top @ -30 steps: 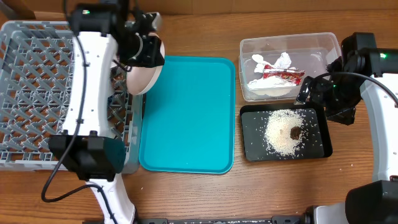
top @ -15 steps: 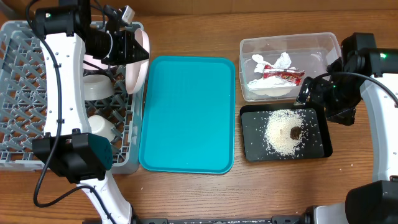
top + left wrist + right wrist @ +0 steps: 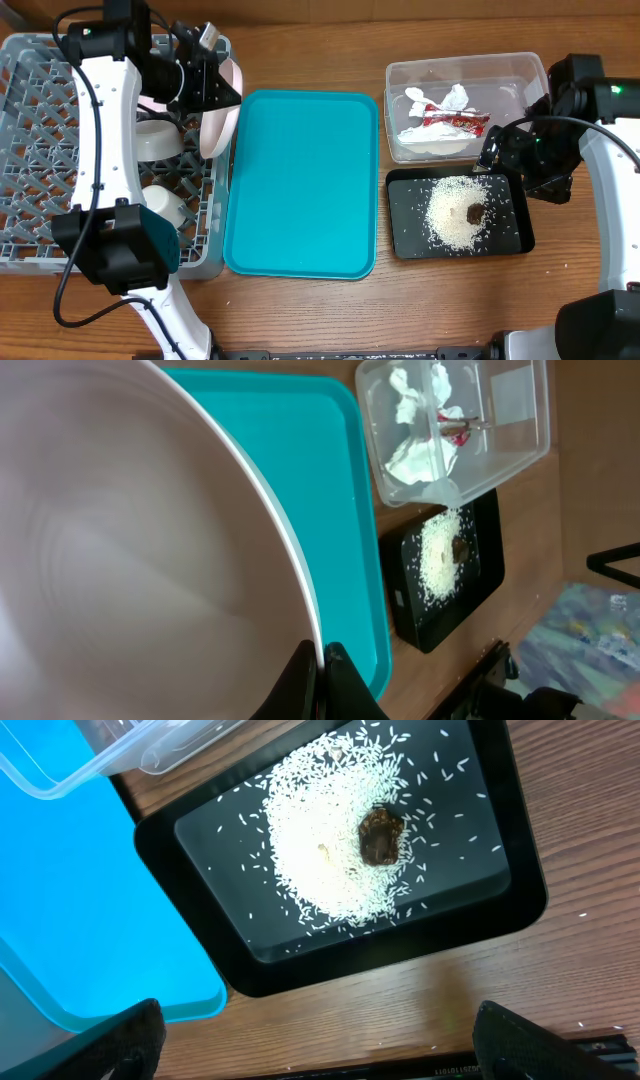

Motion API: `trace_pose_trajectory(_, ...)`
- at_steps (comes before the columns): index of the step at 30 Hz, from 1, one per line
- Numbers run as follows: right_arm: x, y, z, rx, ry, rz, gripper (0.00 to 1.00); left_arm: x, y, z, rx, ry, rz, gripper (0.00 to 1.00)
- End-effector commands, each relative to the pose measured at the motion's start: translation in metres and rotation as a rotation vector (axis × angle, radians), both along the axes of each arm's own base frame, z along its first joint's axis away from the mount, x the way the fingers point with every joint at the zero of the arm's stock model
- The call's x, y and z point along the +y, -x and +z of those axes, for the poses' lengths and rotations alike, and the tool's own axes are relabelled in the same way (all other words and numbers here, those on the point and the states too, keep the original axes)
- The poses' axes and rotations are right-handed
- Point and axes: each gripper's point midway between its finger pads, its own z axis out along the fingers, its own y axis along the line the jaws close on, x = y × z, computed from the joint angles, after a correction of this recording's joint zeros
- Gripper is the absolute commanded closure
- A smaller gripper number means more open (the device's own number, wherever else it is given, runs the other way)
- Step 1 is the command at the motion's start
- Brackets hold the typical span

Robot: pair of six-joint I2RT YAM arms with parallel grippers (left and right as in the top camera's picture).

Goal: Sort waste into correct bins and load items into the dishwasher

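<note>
L gripper (image 3: 320, 662) tight on white dish (image 3: 140, 540) rim; R gripper (image 3: 315, 1018) wide, empty, by black tray (image 3: 480, 870).

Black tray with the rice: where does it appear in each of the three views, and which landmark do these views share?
Overhead: the black tray lies at lower right, just below the clear tub.
Left wrist: it is right of centre, below the tub in the picture, beside the teal tray.
Right wrist: it fills the middle.
Shared landmark: the teal tray, next to the black tray in every view.
</note>
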Motion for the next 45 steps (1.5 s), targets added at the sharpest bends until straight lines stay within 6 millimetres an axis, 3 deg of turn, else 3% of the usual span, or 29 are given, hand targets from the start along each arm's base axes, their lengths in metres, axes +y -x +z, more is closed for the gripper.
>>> trace_pose_trajectory(1, 0.0, -0.003, 0.013, -0.052, 0.004, 0.004, 0.0, 0.009, 0.001, -0.005, -0.002, 0.009, -0.003, 0.96)
trace_pose_trajectory(6, 0.0, -0.003, 0.013, -0.051, 0.004, 0.001, 0.0, 0.021, 0.001, -0.011, 0.009, -0.044, 0.018, 0.96)
trace_pose_trajectory(8, 0.0, -0.003, 0.013, -0.051, 0.004, 0.001, 0.0, 0.026, 0.002, -0.014, 0.017, -0.072, 0.024, 0.82)
trace_pose_trajectory(13, 0.0, -0.003, 0.013, -0.052, 0.004, 0.001, 0.0, 0.042, 0.008, -0.026, 0.056, -0.185, 0.041, 0.6)
trace_pose_trajectory(15, 0.0, -0.004, 0.013, -0.055, 0.004, 0.001, 0.0, 0.045, 0.01, -0.028, 0.071, -0.205, 0.044, 0.35)
trace_pose_trajectory(17, -0.001, -0.004, 0.013, -0.057, 0.004, 0.001, 0.0, 0.049, 0.012, -0.031, 0.083, -0.231, 0.048, 0.0)
trace_pose_trajectory(22, -0.001, -0.008, 0.013, -0.072, 0.006, 0.0, 0.0, 0.054, 0.014, -0.031, 0.107, -0.26, 0.079, 0.0)
trace_pose_trajectory(27, -0.001, -0.021, 0.015, -0.126, 0.005, -0.006, 0.0, 0.054, 0.017, -0.01, 0.051, -0.268, 0.087, 0.0)
trace_pose_trajectory(30, 0.005, -0.029, 0.018, -0.161, -0.032, 0.0, 0.0, 0.064, 0.024, 0.003, 0.036, -0.339, 0.145, 0.0)
trace_pose_trajectory(31, 0.012, -0.035, 0.02, -0.19, -0.062, 0.013, 0.0, 0.074, 0.029, 0.012, 0.041, -0.396, 0.214, 0.0)
trace_pose_trajectory(37, 0.044, -0.062, 0.029, -0.33, -0.075, 0.164, 0.0, 0.079, 0.052, 0.037, 0.036, -0.546, 0.333, 0.0)
trace_pose_trajectory(41, 0.084, -0.08, 0.04, -0.447, -0.085, 0.28, 0.0, 0.067, 0.076, 0.033, 0.124, -0.595, 0.311, 0.0)
trace_pose_trajectory(45, 0.091, -0.093, 0.047, -0.515, -0.077, 0.299, 0.0, 0.066, 0.083, 0.029, 0.156, -0.601, 0.297, 0.0)
